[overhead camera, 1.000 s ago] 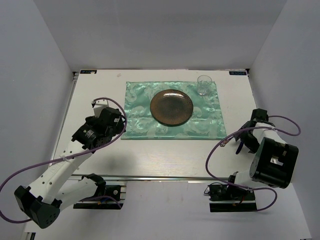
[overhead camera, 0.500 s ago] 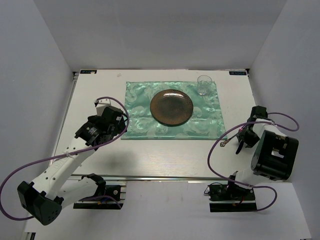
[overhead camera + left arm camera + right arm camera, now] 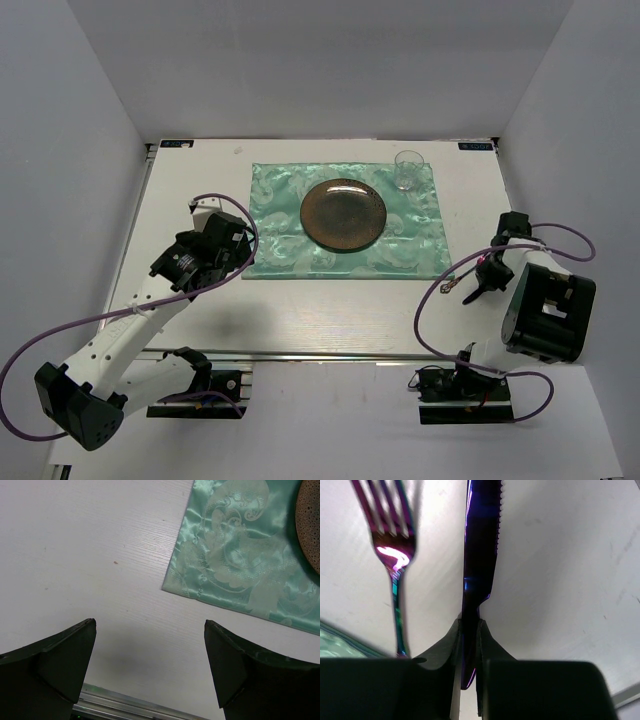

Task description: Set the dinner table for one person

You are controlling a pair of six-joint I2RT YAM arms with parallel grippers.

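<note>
On the white dinner table (image 3: pixel 330 310) lies a green patterned placemat (image 3: pixel 280 250) carrying a dark round plate (image 3: pixel 343 213) and a clear glass (image 3: pixel 407 169) at its far right corner. Right of the placemat, my right gripper (image 3: pixel 469 630) is shut on the handle of an iridescent purple knife (image 3: pixel 480 555), held with its blade flat. A matching fork (image 3: pixel 392 545) lies on the table just left of the knife. My left gripper (image 3: pixel 150 665) hangs open over bare table beside the placemat's (image 3: pixel 235 555) near left corner, with nothing between its fingers.
A metal rail (image 3: pixel 125 702) runs along the table's near edge, below the left gripper. White walls enclose the table on three sides. A purple cable loops off each arm; the right one (image 3: pixel 430 300) hangs over the table in front of the placemat.
My right gripper has shut on the knife's handle and shifted slightly. The left arm moved a little at first and then stayed still, jaws open.
</note>
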